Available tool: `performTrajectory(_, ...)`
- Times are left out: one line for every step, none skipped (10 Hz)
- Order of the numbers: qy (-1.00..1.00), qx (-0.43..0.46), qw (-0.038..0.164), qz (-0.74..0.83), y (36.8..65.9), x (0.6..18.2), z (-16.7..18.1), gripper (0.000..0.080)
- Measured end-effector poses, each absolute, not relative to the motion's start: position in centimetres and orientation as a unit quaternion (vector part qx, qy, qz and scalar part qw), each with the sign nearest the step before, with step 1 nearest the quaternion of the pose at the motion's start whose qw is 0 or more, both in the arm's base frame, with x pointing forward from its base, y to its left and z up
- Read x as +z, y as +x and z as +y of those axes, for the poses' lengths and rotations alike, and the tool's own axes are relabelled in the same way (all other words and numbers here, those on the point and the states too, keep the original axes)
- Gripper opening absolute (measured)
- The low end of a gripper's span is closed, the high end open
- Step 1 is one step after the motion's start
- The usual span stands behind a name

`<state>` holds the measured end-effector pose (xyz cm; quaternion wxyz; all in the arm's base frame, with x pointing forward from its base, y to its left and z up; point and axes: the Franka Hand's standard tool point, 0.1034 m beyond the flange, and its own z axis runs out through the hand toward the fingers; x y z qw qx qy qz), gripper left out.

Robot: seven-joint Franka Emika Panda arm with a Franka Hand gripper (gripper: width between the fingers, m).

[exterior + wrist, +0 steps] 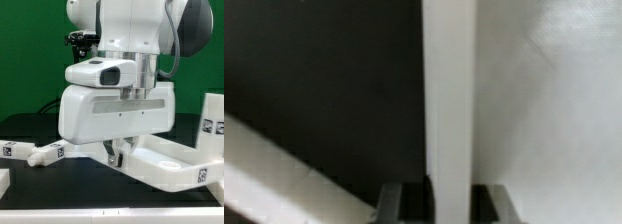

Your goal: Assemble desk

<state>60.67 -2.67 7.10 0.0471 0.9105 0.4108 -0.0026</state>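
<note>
White plastic legs of the desk lie loose on the black table at the exterior view's left. I can make out two, tagged and end to end, and neither is fitted yet. In the middle the arm's claw reaches down onto the left end of the tabletop. The wrist view shows its fingers pressed against either side of the panel's raised rim, so it looks clamped on that rim. The tabletop is held up off the table toward the exterior view's right, rim up like a shallow tray, with a tagged white leg standing in its corner at the far right. My worry is the thin hold. Pinched at one spot, the wide panel could swivel or slip if dragged or lifted further, and a swing could knock the loose legs or the front frame, which lies close by in the wrist view.
</note>
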Motion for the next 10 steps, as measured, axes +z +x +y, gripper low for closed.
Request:
performTrajectory(0.88, -0.023, 0.049, 0.472, 62.0, 7.1, -2.5, 0.0044)
performTrajectory(0.828, -0.049, 0.049, 0.556, 63.2, 6.8, -1.1, 0.0044)
performTrajectory(0.801, -0.043, 0.06, 0.594, 63.6, 6.7, -0.1, 0.0044)
performTrajectory(0.788, -0.048, 0.058, 0.611, 63.4, 6.5, -0.5, 0.0044)
performTrajectory(0.763, -0.056, 0.062, 0.641, 63.4, 6.5, -1.1, 0.0044)
performTrajectory(0.75, -0.059, 0.064, 0.655, 63.5, 6.4, -1.0, 0.0044)
performTrajectory(0.743, -0.052, 0.063, 0.665, 64.5, 6.1, 0.2, 0.0044)
performTrajectory(0.721, -0.045, 0.058, 0.689, 65.9, 5.6, 1.1, 0.0044)
performTrajectory(0.713, -0.029, 0.061, 0.698, 66.9, 5.1, 1.4, 0.0044)
performTrajectory(0.72, -0.032, 0.061, 0.691, 66.7, 5.0, 1.1, 0.0044)
